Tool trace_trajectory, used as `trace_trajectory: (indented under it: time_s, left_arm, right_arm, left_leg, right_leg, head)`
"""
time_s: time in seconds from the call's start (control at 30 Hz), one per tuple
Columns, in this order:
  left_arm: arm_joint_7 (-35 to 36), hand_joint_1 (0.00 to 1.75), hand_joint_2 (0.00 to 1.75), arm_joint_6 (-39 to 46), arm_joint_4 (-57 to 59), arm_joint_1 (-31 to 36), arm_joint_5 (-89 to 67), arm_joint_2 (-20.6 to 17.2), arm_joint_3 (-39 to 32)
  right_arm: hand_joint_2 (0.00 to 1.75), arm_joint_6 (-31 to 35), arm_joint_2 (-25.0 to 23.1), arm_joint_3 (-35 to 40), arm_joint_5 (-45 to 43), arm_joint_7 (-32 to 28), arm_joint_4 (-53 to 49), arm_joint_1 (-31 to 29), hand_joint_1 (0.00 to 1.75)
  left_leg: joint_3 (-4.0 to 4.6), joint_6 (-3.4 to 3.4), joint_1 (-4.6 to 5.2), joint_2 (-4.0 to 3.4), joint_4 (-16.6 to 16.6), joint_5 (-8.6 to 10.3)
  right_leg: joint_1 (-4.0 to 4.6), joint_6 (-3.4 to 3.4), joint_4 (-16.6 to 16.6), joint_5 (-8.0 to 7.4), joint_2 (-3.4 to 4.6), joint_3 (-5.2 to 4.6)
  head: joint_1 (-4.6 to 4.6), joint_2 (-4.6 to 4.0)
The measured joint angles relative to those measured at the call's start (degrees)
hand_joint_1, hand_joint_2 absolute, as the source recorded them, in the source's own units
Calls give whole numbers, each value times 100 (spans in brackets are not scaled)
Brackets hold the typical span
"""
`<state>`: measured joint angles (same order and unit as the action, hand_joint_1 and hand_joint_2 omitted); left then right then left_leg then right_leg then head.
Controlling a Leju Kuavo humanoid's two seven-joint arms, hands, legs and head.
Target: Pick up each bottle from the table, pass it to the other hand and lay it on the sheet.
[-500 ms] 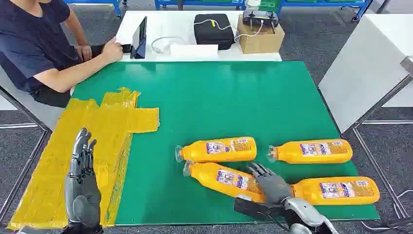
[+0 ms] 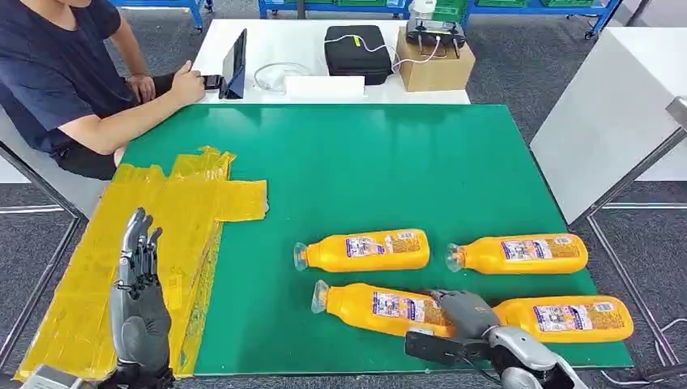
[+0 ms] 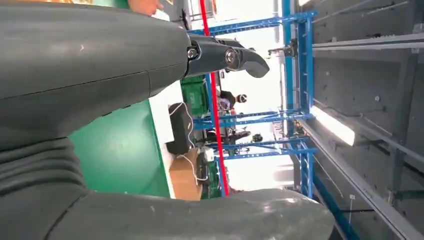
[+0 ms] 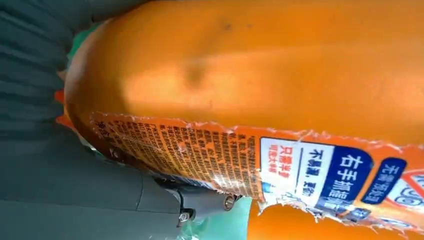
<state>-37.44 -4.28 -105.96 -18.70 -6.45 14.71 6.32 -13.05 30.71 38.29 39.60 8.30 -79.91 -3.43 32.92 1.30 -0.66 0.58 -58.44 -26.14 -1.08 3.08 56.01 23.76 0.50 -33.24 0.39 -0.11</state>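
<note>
Several orange bottles with clear caps lie on the green mat. My right hand curls its fingers around the base end of the nearest bottle, which rests on the mat. The right wrist view shows that bottle up close, with dark fingers wrapped under its label. Other bottles lie behind it, at the far right and to the right of my hand. My left hand is held over the yellow sheet, fingers straight and apart, holding nothing; in the left wrist view the left hand is bare.
A person sits at the far left corner with one hand by a tablet. A white table behind carries a black case and a cardboard box. A white panel stands to the right.
My right hand's fingers, spread on top of the nearest bottle before, now curl around it, and the bottle has shifted slightly. The left hand has barely moved.
</note>
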Motion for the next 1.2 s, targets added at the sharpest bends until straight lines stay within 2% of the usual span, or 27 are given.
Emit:
trace_trajectory:
  time_s: [0.17, 0.3, 0.33, 0.43, 0.57, 0.73, 0.97, 1.2]
  left_arm:
    - [-13, 0, 0, 55, 44, -1, 97, -37, 22]
    - [223, 0, 0, 206, 55, -9, 405, -39, 11]
    - [267, 0, 175, 245, 55, -16, 462, -39, 4]
    - [350, 0, 175, 238, 55, -44, 586, -37, -20]
    - [652, 0, 175, 84, 46, -129, 779, 42, -72]
    - [1183, 0, 175, -368, 64, -133, 1426, 131, -63]
    - [1491, 0, 175, -852, 225, -132, 1970, 116, 197]
    - [1618, 0, 175, -1200, 343, -140, 2361, 50, 407]
  right_arm:
    - [175, 42, 28, -48, -522, -258, 2, -1, 175]
    - [175, 591, -234, -201, -911, -682, 7, 87, 175]
    - [175, 737, -353, -243, -942, -787, 9, 143, 175]
    - [175, 1168, -762, -289, -849, -1098, 4, 298, 175]
    - [175, 2152, -1748, -454, -278, -1572, -248, 370, 175]
    - [175, 2551, -2680, -536, -87, -1736, -584, 283, 175]
    - [175, 2559, -3291, -536, -113, -1965, -568, 83, 175]
    - [175, 2516, -3519, -505, -177, -2011, -465, -56, 175]
  left_leg:
    - [9, 2, 0, -2, 0, -1]
    - [18, 3, -1, -6, 0, 0]
    - [28, 1, -1, -6, 0, 1]
    - [50, 0, -6, -6, 0, 3]
    - [66, -14, -19, -11, 0, 11]
    - [73, -19, -32, -1, 1, 14]
    - [78, -19, -20, -2, 1, 14]
    - [84, -19, -20, -2, 1, 14]
  right_leg:
    - [0, 2, -2, -4, 1, 48]
    - [2, 3, -1, -6, 0, 44]
    - [3, 3, 1, -7, 0, 37]
    - [11, 1, 9, -8, 0, 22]
    - [21, -1, 16, -7, 2, -9]
    - [26, -6, 17, -3, 1, -11]
    - [12, -5, 16, -4, 1, -12]
    - [13, -5, 17, -4, 1, -19]
  head:
    - [0, 0]
    - [2, 0]
    - [0, 0]
    - [0, 0]
    - [-2, 0]
    - [0, 0]
    - [-2, 0]
    - [2, 0]
